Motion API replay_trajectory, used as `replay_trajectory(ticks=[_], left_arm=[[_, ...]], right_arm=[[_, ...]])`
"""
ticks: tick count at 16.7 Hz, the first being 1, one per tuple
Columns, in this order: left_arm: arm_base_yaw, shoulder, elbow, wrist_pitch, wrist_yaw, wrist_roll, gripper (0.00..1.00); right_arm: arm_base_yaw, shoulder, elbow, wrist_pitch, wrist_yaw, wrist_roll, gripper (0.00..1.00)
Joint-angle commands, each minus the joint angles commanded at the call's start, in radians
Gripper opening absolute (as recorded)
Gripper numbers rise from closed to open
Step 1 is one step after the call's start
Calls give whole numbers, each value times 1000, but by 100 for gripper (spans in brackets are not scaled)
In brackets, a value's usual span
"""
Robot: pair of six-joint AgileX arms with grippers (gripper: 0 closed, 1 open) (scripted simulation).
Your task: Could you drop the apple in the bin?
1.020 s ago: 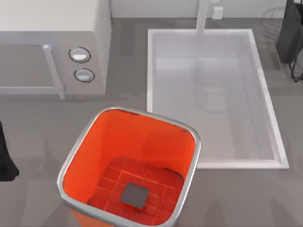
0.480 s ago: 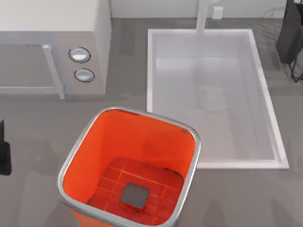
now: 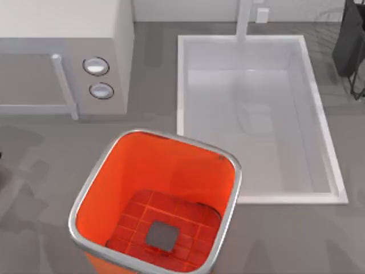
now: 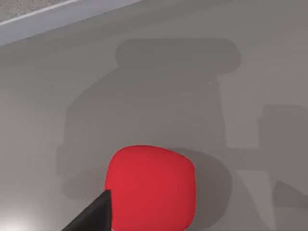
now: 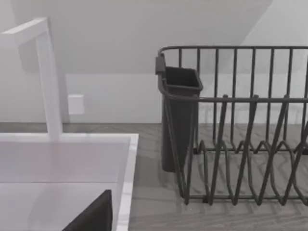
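One apple (image 4: 150, 187) — one bin (image 3: 154, 200) — one sink (image 3: 256, 114)

The left arm has slid off the top view's left edge

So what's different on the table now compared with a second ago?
In the top view, the dark left arm at the table's left edge has slid off the picture, leaving shadows on the table. The left wrist view looks down on the apple lying on the grey surface. The bin, sink, microwave and the right arm kept their places.
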Motion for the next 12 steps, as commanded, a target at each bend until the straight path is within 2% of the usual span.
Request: replay_trajectory(ticks=[3,6,12], left_arm=[[73,235,131,-77,39,108,100],[123,377,216,-141,61,180,100],[141,423,244,-168,67,203,100]], right_arm=[[0,0,0,0,0,0,100],[0,0,0,0,0,0,100],[0,0,0,0,0,0,100]])
